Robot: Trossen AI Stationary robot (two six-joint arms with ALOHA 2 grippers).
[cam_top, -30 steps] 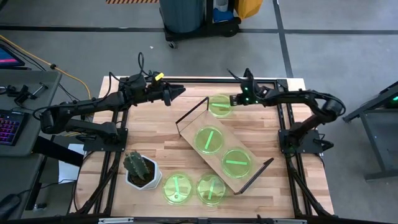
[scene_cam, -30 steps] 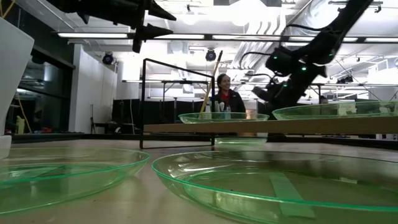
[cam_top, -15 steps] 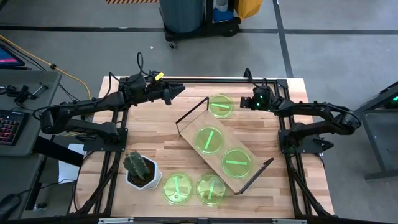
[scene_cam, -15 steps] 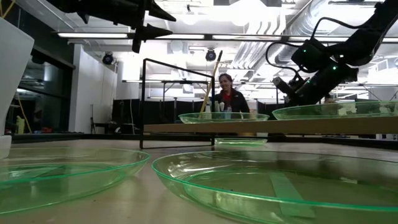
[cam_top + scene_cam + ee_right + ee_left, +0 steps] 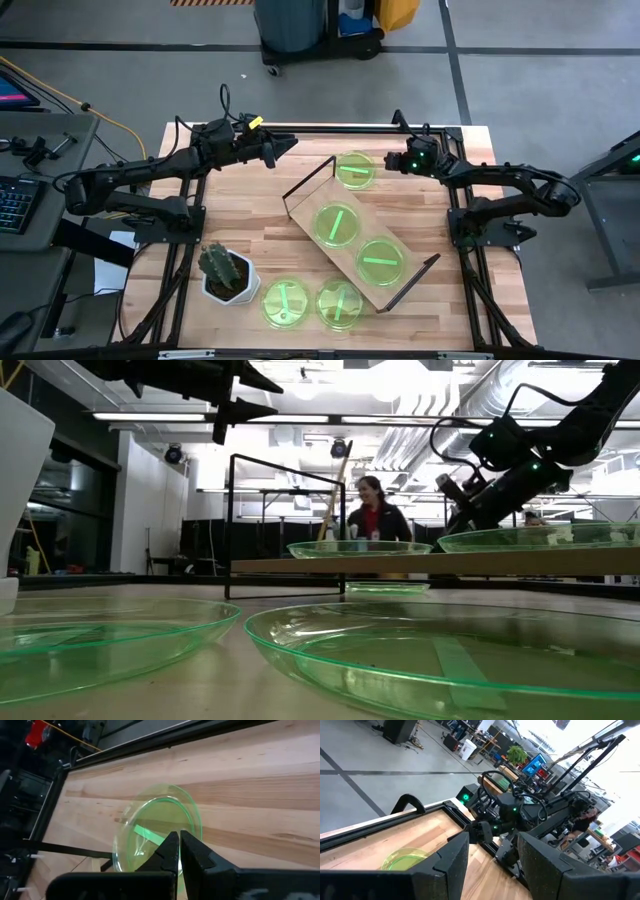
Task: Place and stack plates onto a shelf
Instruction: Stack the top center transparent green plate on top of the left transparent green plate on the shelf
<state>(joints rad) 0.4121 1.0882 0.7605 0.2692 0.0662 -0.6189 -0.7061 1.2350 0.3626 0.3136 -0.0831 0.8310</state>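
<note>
Five green plates are in view, all placed here relative to the shelf (image 5: 360, 236), a light-wood board lying diagonally on the tabletop (image 5: 250, 210) with a black wire frame at each short end. Two plates rest on the shelf board: one (image 5: 337, 223) toward its far end and one (image 5: 381, 260) toward its near end, side by side along the board. One plate (image 5: 354, 169) lies on the tabletop just beyond the shelf's far wire frame. Two more plates (image 5: 286, 301) (image 5: 340, 303) lie on the tabletop off the shelf's near long edge, next to each other.

Right gripper (image 5: 391, 159) hovers above the table just beside the plate at the far end of the shelf, on the side away from the frame. Its own wrist view shows its fingers (image 5: 192, 855) pressed together with nothing between them, and that plate (image 5: 157, 832) lying flat on the wood ahead of them.

Left gripper (image 5: 288, 144) hangs above the table's far edge, well apart from the shelf, its fingers (image 5: 451, 855) spread apart and empty.

One cactus in a white pot (image 5: 227, 274) stands on the tabletop, apart from the shelf's near long edge, just beside the nearest plate pair.

One person (image 5: 372, 510) shows in the room beyond the shelf in the low view.
</note>
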